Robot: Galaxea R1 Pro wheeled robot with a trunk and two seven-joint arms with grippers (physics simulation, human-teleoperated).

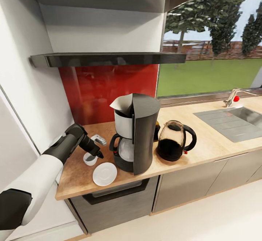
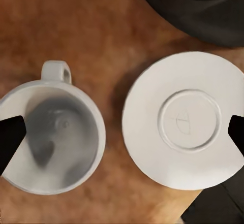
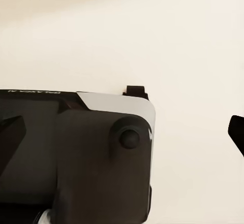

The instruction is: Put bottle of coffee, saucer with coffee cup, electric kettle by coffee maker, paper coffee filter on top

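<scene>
While our left gripper hovers over the coffee cup, its fingers are spread wide, grasping nothing. We see the cup upright on the wooden tabletop, just beside the saucer but not on it. Next to the saucer stands the coffee maker with a paper filter on top, the electric kettle at its other side. Our right fingers are released too.
</scene>
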